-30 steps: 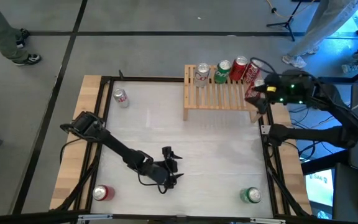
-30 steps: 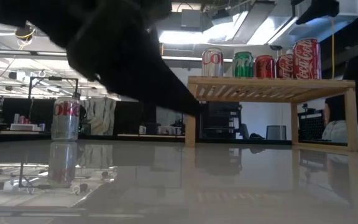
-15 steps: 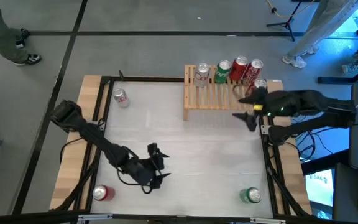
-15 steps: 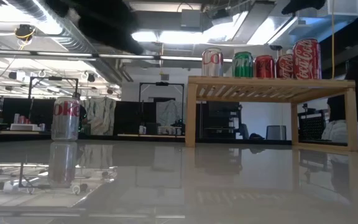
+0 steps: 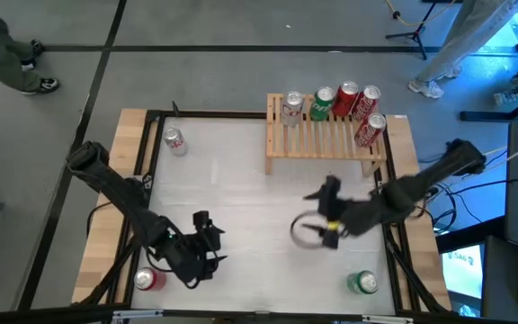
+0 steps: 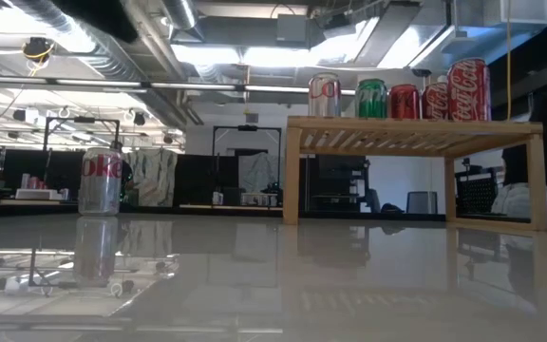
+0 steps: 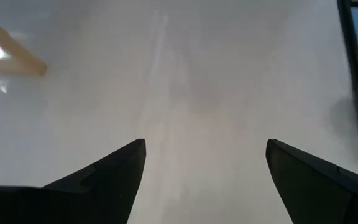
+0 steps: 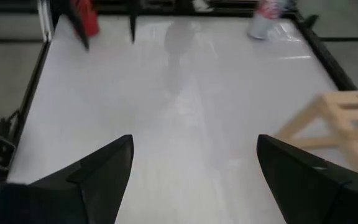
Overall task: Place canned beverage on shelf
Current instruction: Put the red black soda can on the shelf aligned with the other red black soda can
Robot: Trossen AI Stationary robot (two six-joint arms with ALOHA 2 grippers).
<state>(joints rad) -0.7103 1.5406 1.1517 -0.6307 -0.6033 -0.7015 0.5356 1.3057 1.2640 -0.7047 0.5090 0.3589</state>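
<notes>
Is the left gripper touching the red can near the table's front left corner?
Apart. The high view shows white table between the left gripper and the red can.

The high view looks down at a slant on the whole counter [image 5: 241, 180]. The low view sits at counter height, facing level toward the shelf [image 6: 414, 136] and room; both share the shelf. Each wrist view looks closely across the counter past its own fingers.

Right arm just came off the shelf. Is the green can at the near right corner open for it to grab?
Probably yes. The right gripper is open and empty over bare table, and the green can stands alone close by, nothing between them. The left gripper is off by the red can.
</notes>
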